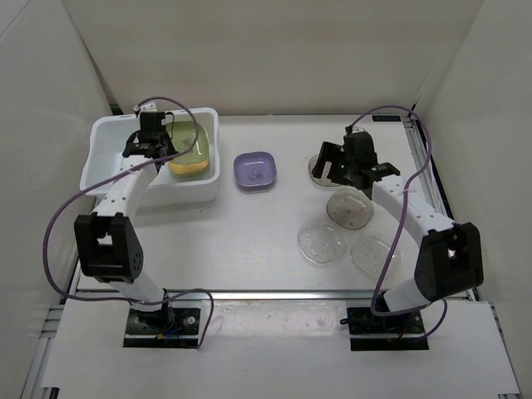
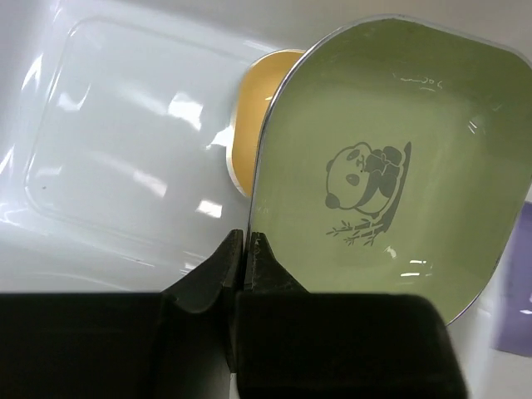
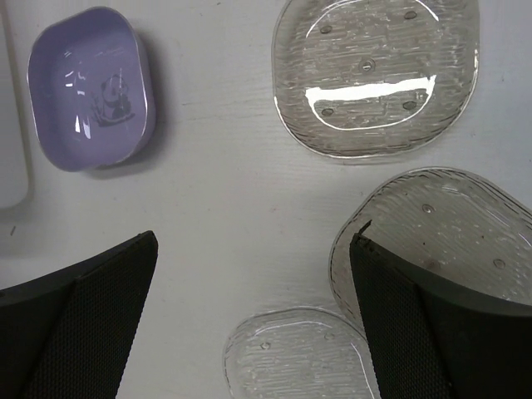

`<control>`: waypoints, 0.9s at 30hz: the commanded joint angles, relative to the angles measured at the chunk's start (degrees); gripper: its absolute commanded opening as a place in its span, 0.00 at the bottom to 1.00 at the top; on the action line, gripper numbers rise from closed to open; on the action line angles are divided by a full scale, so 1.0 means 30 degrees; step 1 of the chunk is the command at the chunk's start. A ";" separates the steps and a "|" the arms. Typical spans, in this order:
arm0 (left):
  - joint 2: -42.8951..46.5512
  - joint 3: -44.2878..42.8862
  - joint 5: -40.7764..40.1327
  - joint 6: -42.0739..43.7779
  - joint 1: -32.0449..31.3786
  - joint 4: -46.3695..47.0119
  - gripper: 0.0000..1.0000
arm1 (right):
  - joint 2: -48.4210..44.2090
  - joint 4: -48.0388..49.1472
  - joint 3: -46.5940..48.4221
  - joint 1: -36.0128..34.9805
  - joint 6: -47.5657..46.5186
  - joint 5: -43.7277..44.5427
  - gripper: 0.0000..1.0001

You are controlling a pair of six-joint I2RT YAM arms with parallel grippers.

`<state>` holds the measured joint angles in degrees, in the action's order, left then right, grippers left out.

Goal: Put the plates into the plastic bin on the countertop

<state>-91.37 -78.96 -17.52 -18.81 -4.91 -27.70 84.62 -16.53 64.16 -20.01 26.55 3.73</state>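
The white plastic bin stands at the back left of the countertop. My left gripper is over the bin, shut on the rim of the pale green plate. In the left wrist view the gripper pinches that panda-printed green plate edge, above the yellow plate lying in the bin. The purple plate sits on the countertop right of the bin. My right gripper is open and empty above several clear plates; in its wrist view the gripper is wide open over bare countertop.
Clear plates lie at the right: one by the gripper, one greyish, two nearer. The right wrist view shows the purple plate and clear plates. White walls enclose the table.
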 commanded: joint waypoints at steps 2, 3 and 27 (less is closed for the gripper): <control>-0.1645 -0.0780 0.2292 0.1113 0.1401 0.0094 0.10 | 0.0970 0.0590 0.1463 -0.0127 0.0291 0.0165 0.99; -0.1942 -0.0867 0.2324 0.1142 0.1923 0.0152 0.10 | 0.1089 0.0590 0.1726 -0.0127 0.0408 0.0164 0.99; -0.4938 -0.7256 0.2324 0.1524 0.1991 -0.2720 0.99 | 0.4490 -0.0171 0.4981 -0.1416 0.0058 0.0866 0.99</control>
<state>-115.68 -99.22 -11.27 -14.06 2.17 -35.68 98.70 -16.67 76.47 -23.94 26.96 4.78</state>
